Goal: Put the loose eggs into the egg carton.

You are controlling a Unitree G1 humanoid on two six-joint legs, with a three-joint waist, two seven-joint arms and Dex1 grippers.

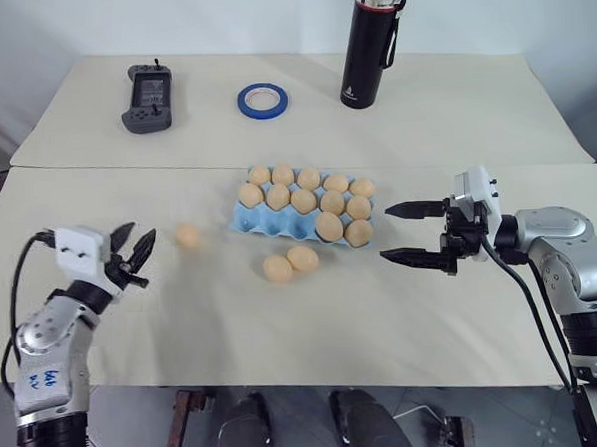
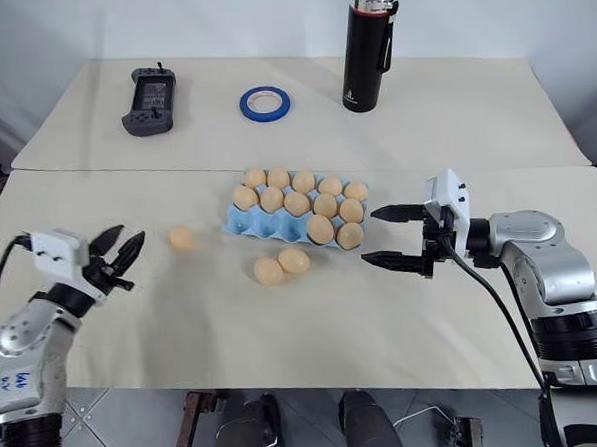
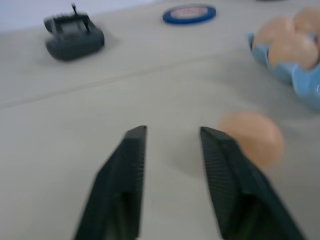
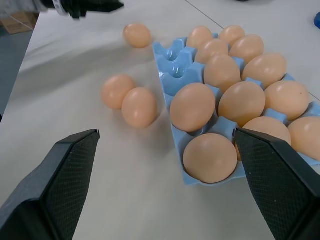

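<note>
The light blue egg carton [image 1: 248, 223] lies mid-table with several eggs in its cups; the cups at its front left stand bare. Three loose eggs lie on the table. One egg [image 1: 187, 235] sits left of the carton, and two eggs [image 1: 278, 269] [image 1: 302, 257] touch each other in front of it. My left gripper [image 1: 145, 230] hovers open just left of the single egg [image 3: 252, 137], nothing between its fingers [image 3: 125, 170]. Right of the carton, my right gripper [image 1: 384, 232] is wide open and points left at the carton's near corner [image 4: 181, 176].
At the back stand a black bottle [image 1: 372, 39], a blue tape ring [image 1: 262, 99] and a dark handheld controller [image 1: 148, 96]. A seam [image 1: 115, 168] runs across the table behind the carton. The table's front edge [image 1: 287, 388] is close to me.
</note>
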